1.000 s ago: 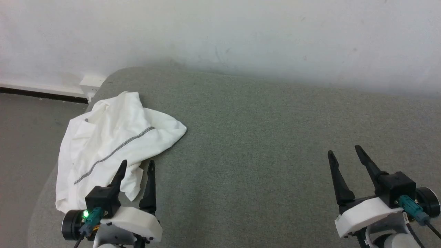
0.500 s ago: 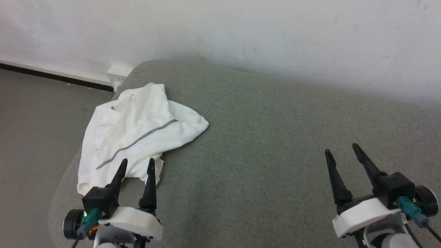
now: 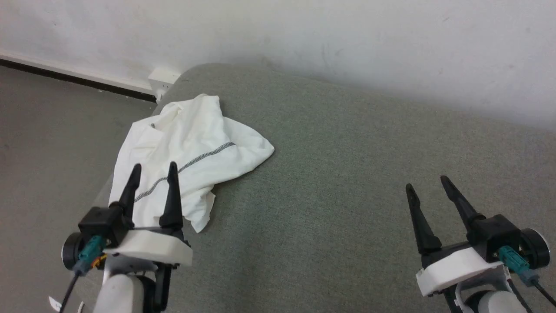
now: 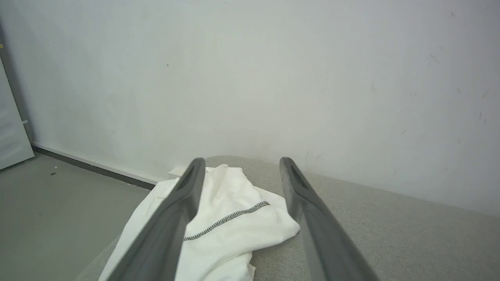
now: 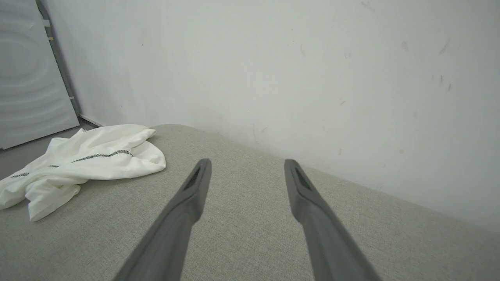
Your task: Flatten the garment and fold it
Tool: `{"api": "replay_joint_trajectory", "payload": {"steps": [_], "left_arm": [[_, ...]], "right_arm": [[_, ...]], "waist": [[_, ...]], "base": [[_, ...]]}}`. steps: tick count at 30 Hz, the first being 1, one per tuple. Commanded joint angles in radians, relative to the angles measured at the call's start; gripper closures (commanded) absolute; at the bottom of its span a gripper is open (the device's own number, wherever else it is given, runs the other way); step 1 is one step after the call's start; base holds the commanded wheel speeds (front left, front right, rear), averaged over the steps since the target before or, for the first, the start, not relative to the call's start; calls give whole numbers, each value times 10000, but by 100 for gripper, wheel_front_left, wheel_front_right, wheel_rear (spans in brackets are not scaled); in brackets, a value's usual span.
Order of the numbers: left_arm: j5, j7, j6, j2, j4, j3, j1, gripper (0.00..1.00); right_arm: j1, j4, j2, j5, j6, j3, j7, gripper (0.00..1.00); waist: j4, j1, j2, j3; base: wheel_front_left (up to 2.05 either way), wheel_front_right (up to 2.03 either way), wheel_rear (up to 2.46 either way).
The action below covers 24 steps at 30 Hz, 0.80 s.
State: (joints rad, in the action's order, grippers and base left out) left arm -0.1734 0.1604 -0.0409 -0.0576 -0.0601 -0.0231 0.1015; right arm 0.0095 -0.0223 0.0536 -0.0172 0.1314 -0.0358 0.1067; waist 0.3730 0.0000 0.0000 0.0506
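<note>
The left tool (image 3: pixel 154 165) hides part of the crumpled garment (image 3: pixel 197 137).

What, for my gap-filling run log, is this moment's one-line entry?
garment: crumpled on grey surface | left gripper: open, near garment | right gripper: open, empty

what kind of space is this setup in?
Probably a bare indoor test room: plain white wall, grey floor with dark skirting, and a grey fabric-covered work surface with a crumpled white shirt.

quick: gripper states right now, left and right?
Left gripper: open, empty, by the garment.
Right gripper: open, empty, over the grey surface.
</note>
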Motion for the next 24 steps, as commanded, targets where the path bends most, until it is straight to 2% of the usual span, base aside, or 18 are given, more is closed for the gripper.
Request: {"api": "replay_joint_trajectory", "payload": {"steps": [1,8,11,12,16,19,24], "left_arm": [[58,106,-46,-107,-31,-116,448,0],[-184,-110,-48,-879,-826,-643,2345,0],[-563,-1165,-281,-1554,-1726,-691,3443,0],[-563,-1165,-281,-1554,-1726,-691,3443,0],[-1052,-2382,-489,-2300,-2871,-600,4398,0],[-1239,-3434,-580,-2861,-3918,-252,4914,0],[-1939,-4864,-665,-3306,-5454,315,5410,0]], "right_arm": [[-197,-105,-20,98,-4,-14,15,0],[-489,-275,-22,232,-5,-49,-83,0],[-605,-300,-24,207,-5,-31,-63,0],[-605,-300,-24,207,-5,-31,-63,0],[-801,-297,-25,202,-5,-66,-41,0],[-952,-311,-26,219,-6,-88,-24,0],[-1114,-297,-27,225,-6,-187,19,0]], "waist": [[-134,0,0,224],[-696,0,0,931],[-1086,0,0,1263],[-1086,0,0,1263],[-1495,0,0,1692],[-1742,0,0,2016],[-2022,0,0,2411]], "base": [[0,0,0],[0,0,0],[0,0,0],[0,0,0],[0,0,0],[0,0,0],[0,0,0]]}}
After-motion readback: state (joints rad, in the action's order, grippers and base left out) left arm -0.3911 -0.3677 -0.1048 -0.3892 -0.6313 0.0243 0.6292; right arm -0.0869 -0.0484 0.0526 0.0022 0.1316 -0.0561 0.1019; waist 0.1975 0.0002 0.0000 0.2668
